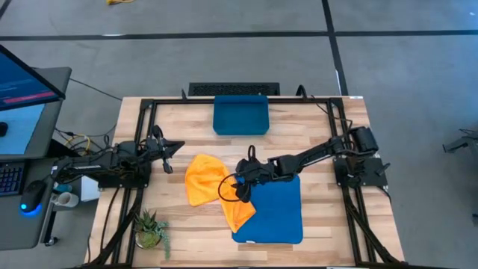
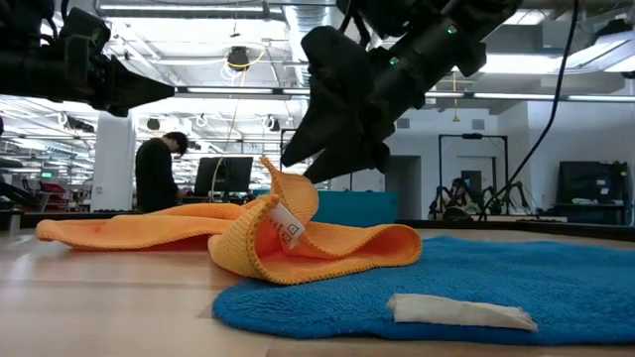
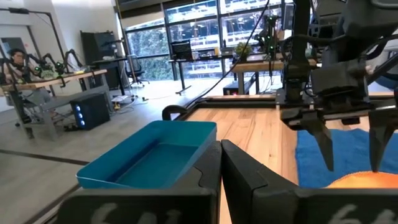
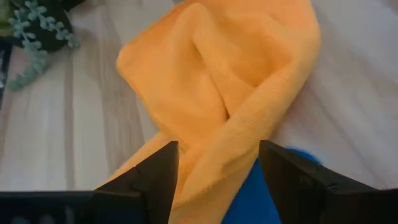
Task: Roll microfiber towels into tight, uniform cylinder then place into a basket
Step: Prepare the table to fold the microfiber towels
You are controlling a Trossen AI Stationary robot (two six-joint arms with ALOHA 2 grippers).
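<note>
The yellow-orange towel [image 1: 203,181] lies crumpled at the table's middle, and its near end [image 1: 239,215] rests on the flat blue towel [image 1: 278,213]. A fold of it [image 2: 294,194] stands up. My right gripper [image 4: 217,150] is open, slanting down over that fold, one finger on either side of the orange ridge [image 4: 244,118]. My left gripper [image 1: 173,147] is shut and level at the table's left, away from the towels. The dark blue basket [image 1: 240,114] stands at the far edge, with nothing in it. My right gripper comes at the orange towel's raised fold [image 2: 288,183] slanting down from the table's right, its open fingers [image 4: 163,165] astride the ridge. I cannot tell whether the fingertips touch the cloth. The towel lies slack on the table and on the blue towel.
A potted plant [image 1: 151,229] stands at the near left corner. A black bar [image 1: 234,89] lies behind the basket. A white tag [image 2: 456,310] lies on the blue towel's near edge. Bare wood shows between the towels and the basket.
</note>
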